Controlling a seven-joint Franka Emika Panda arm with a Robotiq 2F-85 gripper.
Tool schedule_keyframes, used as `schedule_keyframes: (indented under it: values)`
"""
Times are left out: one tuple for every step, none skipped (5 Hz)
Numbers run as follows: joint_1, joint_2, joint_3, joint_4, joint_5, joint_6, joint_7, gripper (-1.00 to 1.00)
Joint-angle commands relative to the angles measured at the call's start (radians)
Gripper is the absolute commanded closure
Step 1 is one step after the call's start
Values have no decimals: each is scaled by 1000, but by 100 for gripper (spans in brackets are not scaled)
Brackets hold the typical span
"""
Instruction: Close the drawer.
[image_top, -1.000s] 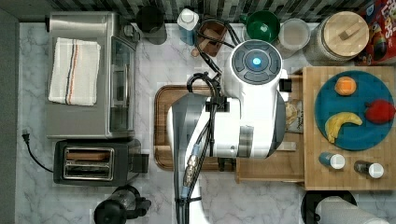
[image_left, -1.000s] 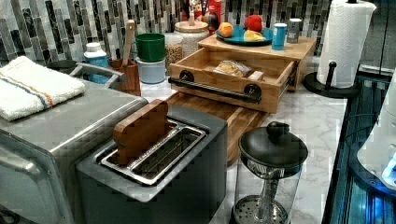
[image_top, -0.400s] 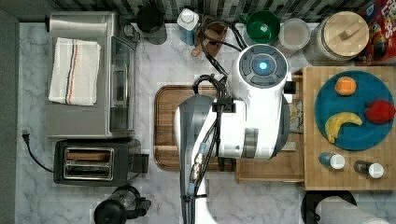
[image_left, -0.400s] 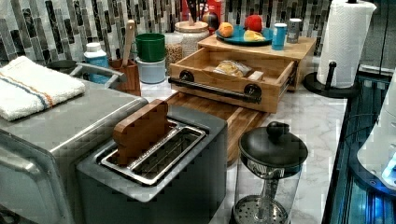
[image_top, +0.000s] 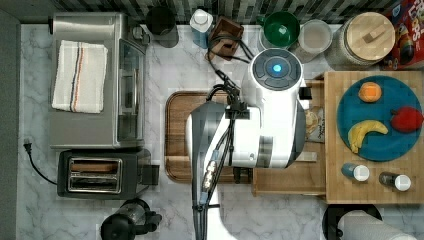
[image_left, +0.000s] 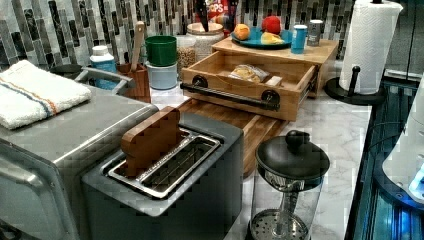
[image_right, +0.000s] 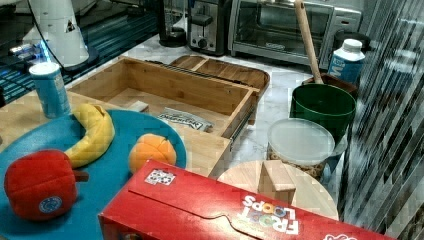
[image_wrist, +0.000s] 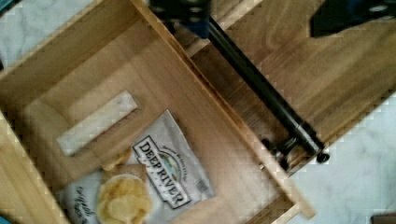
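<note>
The job is hardly begun. The drawer (image_wrist: 154, 84) stands pulled far out from under the slab (image_right: 210, 145) that carries the fruit plate, and its whole floor lies bare to me. All of the closing push is left to do.

My gripper (image_wrist: 266, 16) hangs above the drawer's front edge. My fingers (image_wrist: 182, 11) are spread well apart and grasp nothing. The black bar handle (image_wrist: 261, 88) runs below them, and one fingertip sits over one end of the bar. I cannot tell whether it touches. Under the handle, on the side of my fingers away from the drawer's inside, lies the darker brown tray (image_wrist: 327, 79), and past that the marble counter (image_wrist: 355, 177).

I judge that I must set a finger against the front wall or the bar and press it back toward the slab until the front meets it.

On the drawer floor, behind the front wall from my fingers, lies a chip bag (image_wrist: 154, 182) printed DEEP RIVER, with a small pale wooden block (image_wrist: 98, 122) just beside it. Far beyond the drawer, a red cereal box (image_right: 225, 210) reads FROOT LOOPS
</note>
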Motion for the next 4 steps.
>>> schedule_keyframes:
  values:
    - [105, -119, 86, -149, 55, 127, -214, -100]
    - [116, -149, 116, -235, 59, 227, -235, -100]
    - [113, -143, 135, -273, 86, 277, -284, 100]
    - [134, -109, 112, -294, 91, 317, -354, 100]
